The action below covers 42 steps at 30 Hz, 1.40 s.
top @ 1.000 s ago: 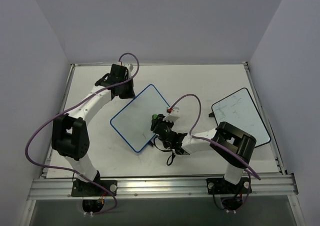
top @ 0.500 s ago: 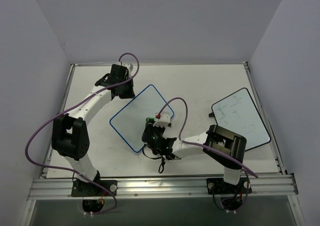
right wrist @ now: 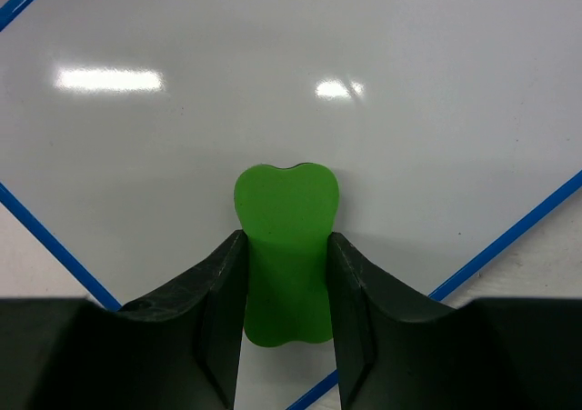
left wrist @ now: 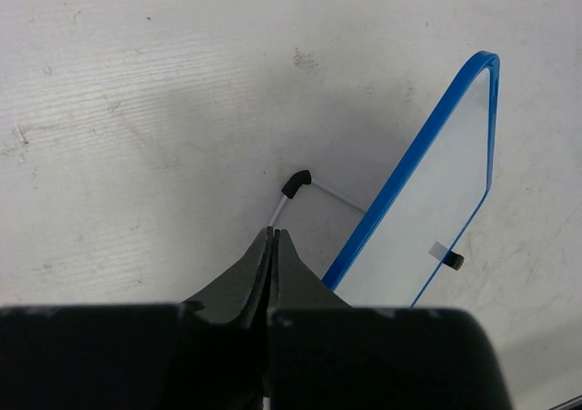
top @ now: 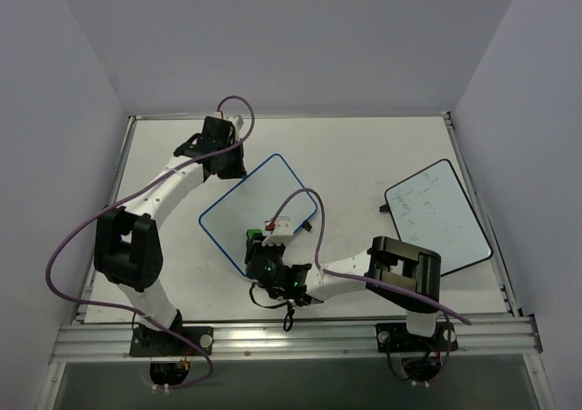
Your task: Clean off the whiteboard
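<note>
While your right gripper (right wrist: 285, 246) is clamping the green, peanut-shaped eraser block (right wrist: 285, 196) between its partly closed fingers and pressing it onto the near corner of the blue-framed, round-cornered white whiteboard (top: 259, 201), the job is looking close to done. The board is lying on the white tabletop (top: 364, 155), slightly left of centre. Every part of its surface that is showing is reading clean. Only the patch under the eraser and gripper is hiding from you, so treat that corner as what is left. Your left gripper (left wrist: 272, 237) is sitting fully closed just beside the board's far left edge, apparently nipping its thin wire leg (left wrist: 280, 212). The black-framed white board (top: 436, 215) at the right is showing faint marks.
</note>
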### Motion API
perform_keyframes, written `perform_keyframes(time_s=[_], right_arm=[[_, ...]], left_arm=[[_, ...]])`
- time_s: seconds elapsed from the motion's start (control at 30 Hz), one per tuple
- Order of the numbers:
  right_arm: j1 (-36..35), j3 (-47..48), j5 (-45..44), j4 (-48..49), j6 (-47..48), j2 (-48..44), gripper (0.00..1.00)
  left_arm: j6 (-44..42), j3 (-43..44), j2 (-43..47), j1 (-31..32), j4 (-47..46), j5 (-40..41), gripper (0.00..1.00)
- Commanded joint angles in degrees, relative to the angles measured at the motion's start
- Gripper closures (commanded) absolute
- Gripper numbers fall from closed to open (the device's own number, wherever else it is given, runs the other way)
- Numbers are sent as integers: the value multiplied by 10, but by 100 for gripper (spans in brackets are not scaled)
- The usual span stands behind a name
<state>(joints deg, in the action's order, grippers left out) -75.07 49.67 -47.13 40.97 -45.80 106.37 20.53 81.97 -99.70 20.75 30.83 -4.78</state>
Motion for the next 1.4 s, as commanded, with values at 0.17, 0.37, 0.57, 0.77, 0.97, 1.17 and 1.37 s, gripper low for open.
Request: perform_keyframes(time_s=[0.17, 0.37, 0.57, 0.77, 0.97, 1.17, 1.37], right_arm=[[59, -53, 105, -27, -39, 15, 100], [94, -91, 100, -19, -58, 2, 100], [89, -86, 100, -17, -57, 11, 100], [38, -35, 86, -44, -51, 49, 100], [2, -23, 91, -47, -73, 55, 100], [-6, -41, 89, -40, -91, 37, 100], [-8, -56, 90, -38, -109, 39, 100]], left_arm=[[4, -1, 23, 20, 22, -34, 98], [4, -1, 23, 20, 23, -34, 98], [4, -2, 23, 20, 21, -33, 98], [4, -1, 22, 20, 21, -34, 98], [4, -2, 22, 20, 20, -35, 98], [5, -1, 19, 20, 19, -36, 98], [7, -1, 19, 20, 18, -36, 98]])
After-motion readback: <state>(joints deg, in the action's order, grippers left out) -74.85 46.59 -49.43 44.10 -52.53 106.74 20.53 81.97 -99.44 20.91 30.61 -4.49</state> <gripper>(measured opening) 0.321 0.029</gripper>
